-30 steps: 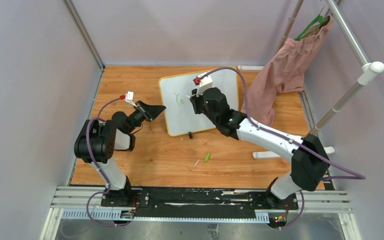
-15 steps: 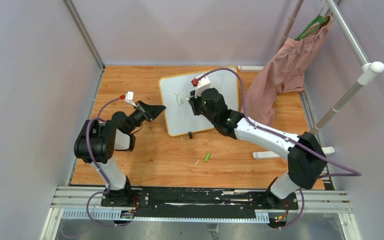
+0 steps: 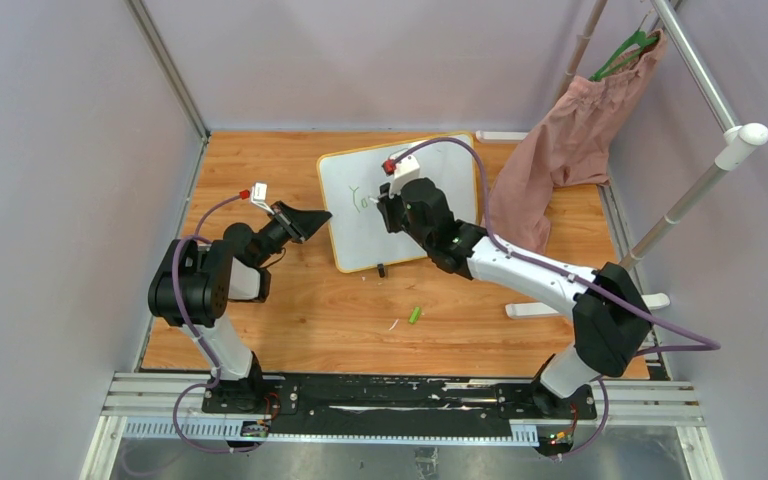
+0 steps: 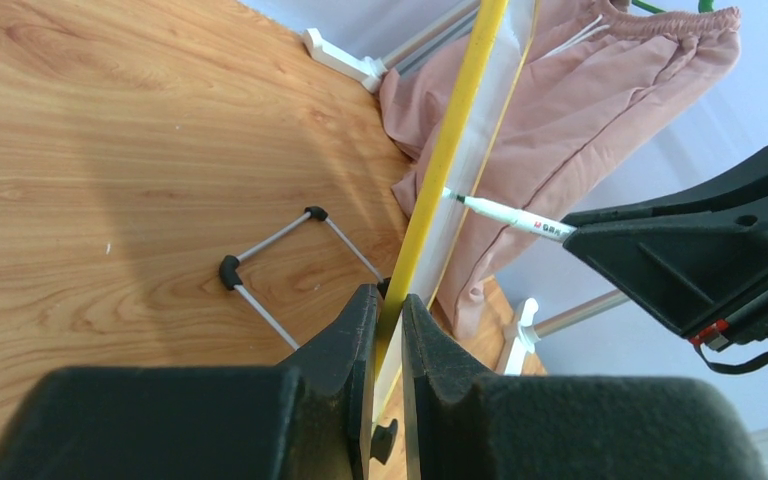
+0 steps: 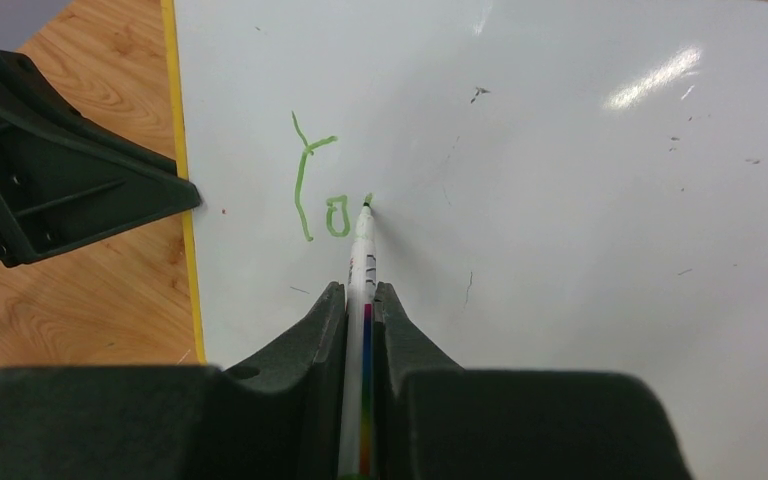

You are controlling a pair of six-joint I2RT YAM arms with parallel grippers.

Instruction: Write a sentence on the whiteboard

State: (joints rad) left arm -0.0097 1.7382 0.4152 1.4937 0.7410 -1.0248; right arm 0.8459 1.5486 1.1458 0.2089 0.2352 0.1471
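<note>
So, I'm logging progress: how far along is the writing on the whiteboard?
Barely started. The sentence so far is a green "Yo" on the whiteboard. The right gripper holds the marker, tip on the board beginning the next letter; the left gripper clamps the yellow rim. The rest is unwritten.

whiteboard [image 3: 360, 240]: one
marker [image 5: 364, 255]: one
pincers: two, left pincer [image 4: 388, 312] and right pincer [image 5: 360, 300]
green letters [image 5: 316, 195]: two, plus one started stroke
small green piece [image 3: 415, 315]: one
pink garment [image 3: 560, 150]: one
green hanger [image 3: 622, 52]: one
</note>
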